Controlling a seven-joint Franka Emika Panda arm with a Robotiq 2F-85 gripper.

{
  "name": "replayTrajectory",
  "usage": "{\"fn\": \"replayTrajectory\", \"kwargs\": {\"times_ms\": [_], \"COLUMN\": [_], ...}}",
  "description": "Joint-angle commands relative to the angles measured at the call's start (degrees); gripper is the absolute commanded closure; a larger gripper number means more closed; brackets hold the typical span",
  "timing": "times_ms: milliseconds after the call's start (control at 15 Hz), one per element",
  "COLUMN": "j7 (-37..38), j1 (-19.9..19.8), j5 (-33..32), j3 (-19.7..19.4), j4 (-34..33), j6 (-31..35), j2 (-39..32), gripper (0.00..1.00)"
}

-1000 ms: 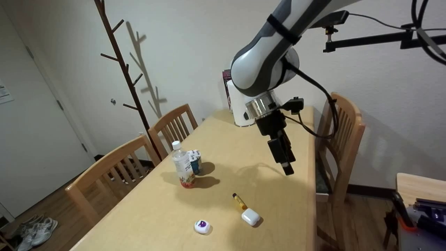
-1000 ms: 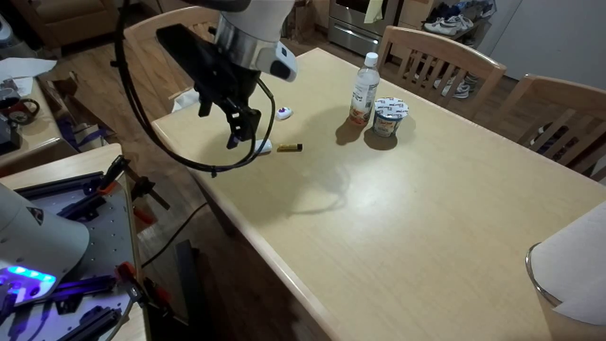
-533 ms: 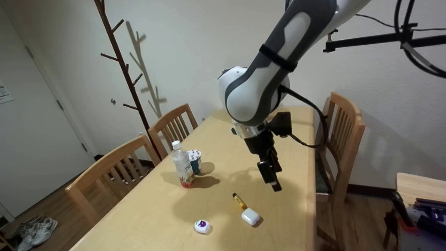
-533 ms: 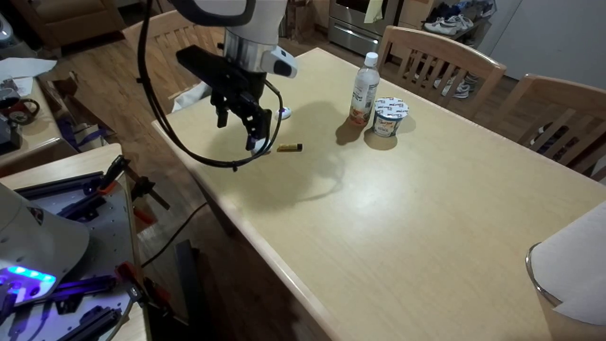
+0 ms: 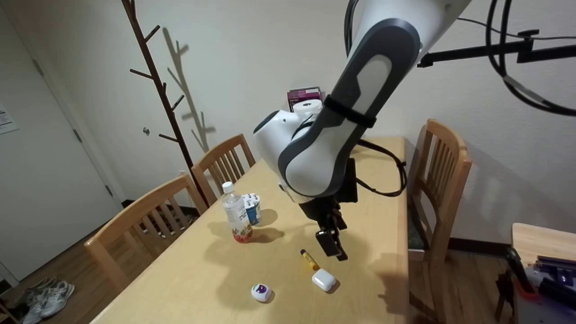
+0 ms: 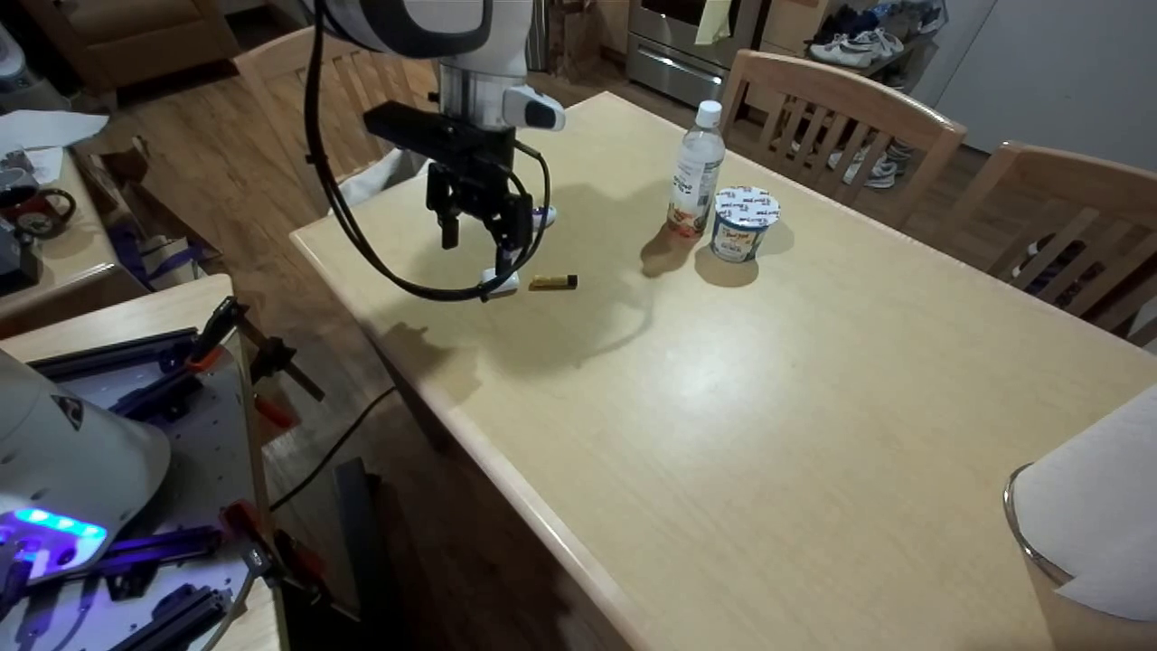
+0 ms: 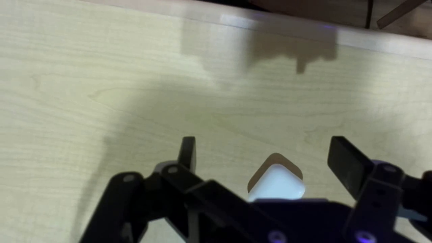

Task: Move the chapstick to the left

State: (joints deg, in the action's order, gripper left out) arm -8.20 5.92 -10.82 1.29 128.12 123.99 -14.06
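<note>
Evidently early stage: chapstick lies on bench, just beside white earbud case, inboard of robot-side long edge. End effector hangs above bench, jaws spread apart, nothing held. Judged outstanding: grasp, leftward move, release.

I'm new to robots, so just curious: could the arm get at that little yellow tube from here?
Probably yes: nothing covers the chapstick in either exterior view, and the gripper hangs open nearby. It may need to shift slightly, though, since a white block sits close at one end.
</note>
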Motion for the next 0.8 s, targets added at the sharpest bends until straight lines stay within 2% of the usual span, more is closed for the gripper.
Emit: {"fn": "replayTrajectory", "kwargs": {"times_ms": [0,200,467,533,667,733], "j7": [0.2,5.0,13.0,9.4,11.7,17.0], "j1": [-0.9,-1.6,-1.1,-1.1,-1.0,0.6], "j5": [0.0,6.6,9.3,8.0,8.1,5.6], "j3": [1.0,1.1,-0.2,0.3,-0.1,-2.1], "j4": [1.2,2.5,5.8,3.8,4.8,5.4], "j6": [3.4,13.6,25.5,20.8,23.8,25.1], "j2": [0.8,-1.1,-3.5,-3.0,-4.0,-3.8], "gripper": [0.00,0.00,0.00,0.00,0.00,0.00]}}
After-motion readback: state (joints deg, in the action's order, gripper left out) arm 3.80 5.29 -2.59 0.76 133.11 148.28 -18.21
